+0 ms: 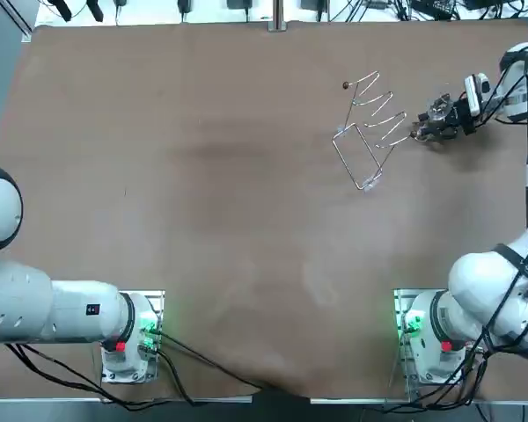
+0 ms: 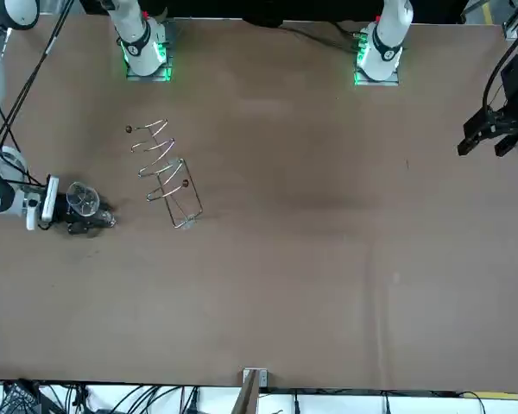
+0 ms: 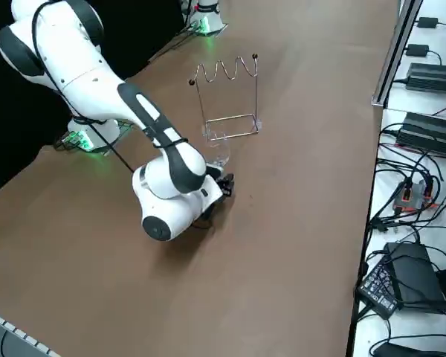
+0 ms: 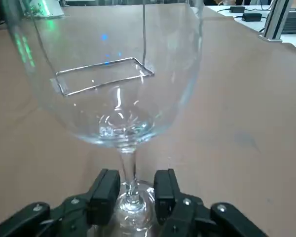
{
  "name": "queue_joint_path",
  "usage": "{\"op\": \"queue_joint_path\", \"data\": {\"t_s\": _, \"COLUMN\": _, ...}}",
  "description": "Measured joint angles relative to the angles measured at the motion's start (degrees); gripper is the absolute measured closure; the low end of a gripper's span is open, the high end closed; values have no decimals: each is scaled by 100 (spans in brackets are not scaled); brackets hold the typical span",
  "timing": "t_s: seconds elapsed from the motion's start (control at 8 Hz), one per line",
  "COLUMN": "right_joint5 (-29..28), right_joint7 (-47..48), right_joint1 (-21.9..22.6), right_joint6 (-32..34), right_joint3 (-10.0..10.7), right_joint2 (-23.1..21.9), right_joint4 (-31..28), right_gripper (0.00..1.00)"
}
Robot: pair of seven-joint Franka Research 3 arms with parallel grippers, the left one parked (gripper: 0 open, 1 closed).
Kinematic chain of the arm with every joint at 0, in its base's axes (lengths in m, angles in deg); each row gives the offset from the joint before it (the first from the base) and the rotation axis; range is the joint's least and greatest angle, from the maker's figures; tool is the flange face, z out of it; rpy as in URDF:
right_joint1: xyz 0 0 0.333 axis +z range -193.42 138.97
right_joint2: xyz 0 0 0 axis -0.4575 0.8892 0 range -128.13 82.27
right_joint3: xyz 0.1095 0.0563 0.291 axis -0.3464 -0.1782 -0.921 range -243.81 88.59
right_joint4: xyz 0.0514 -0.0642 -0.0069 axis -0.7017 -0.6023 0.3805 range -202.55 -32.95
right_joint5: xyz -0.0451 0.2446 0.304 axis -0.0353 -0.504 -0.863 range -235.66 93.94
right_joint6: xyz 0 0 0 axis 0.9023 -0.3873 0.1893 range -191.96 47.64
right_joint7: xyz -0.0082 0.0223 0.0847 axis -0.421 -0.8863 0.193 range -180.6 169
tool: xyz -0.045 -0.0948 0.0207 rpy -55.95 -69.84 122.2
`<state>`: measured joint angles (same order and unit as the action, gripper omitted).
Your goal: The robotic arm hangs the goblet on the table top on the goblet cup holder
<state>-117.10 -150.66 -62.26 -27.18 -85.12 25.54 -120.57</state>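
The right arm (image 3: 145, 119) runs from the upper left of the side view down to mid-frame, elbow bent and wrist (image 3: 171, 197) turned level. The right gripper (image 4: 133, 190), at the upper right of the top view, points sideways. Its two fingers (image 4: 106, 190) press the goblet (image 4: 118, 74) stem from both sides.

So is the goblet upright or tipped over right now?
Upright. From overhead the goblet shows its round rim facing up, and the side view shows it standing. The right hand is low at its stem.
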Motion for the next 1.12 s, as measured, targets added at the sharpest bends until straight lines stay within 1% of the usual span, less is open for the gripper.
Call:
{"op": "queue_joint_path", "data": {"t_s": 0.12, "right_joint5": -1, "right_joint7": 0, "right_joint1": -14, "right_joint6": 4, "right_joint3": 2, "right_joint2": 0, "right_joint4": 0, "right_gripper": 67}}
{"op": "queue_joint_path", "data": {"t_s": 0.25, "right_joint5": -2, "right_joint7": 0, "right_joint1": -25, "right_joint6": 10, "right_joint3": 6, "right_joint2": 0, "right_joint4": -1, "right_gripper": 77}}
{"op": "queue_joint_path", "data": {"t_s": 0.38, "right_joint5": -9, "right_joint7": 0, "right_joint1": -39, "right_joint6": 10, "right_joint3": 7, "right_joint2": 0, "right_joint4": -1, "right_gripper": 81}}
{"op": "queue_joint_path", "data": {"t_s": 0.5, "right_joint5": -27, "right_joint7": 2, "right_joint1": -52, "right_joint6": 34, "right_joint3": 5, "right_joint2": -2, "right_joint4": 0, "right_gripper": 87}}
{"op": "queue_joint_path", "data": {"t_s": 1.12, "right_joint5": -37, "right_joint7": 2, "right_joint1": -73, "right_joint6": 32, "right_joint3": 6, "right_joint2": -9, "right_joint4": -1, "right_gripper": 87}}
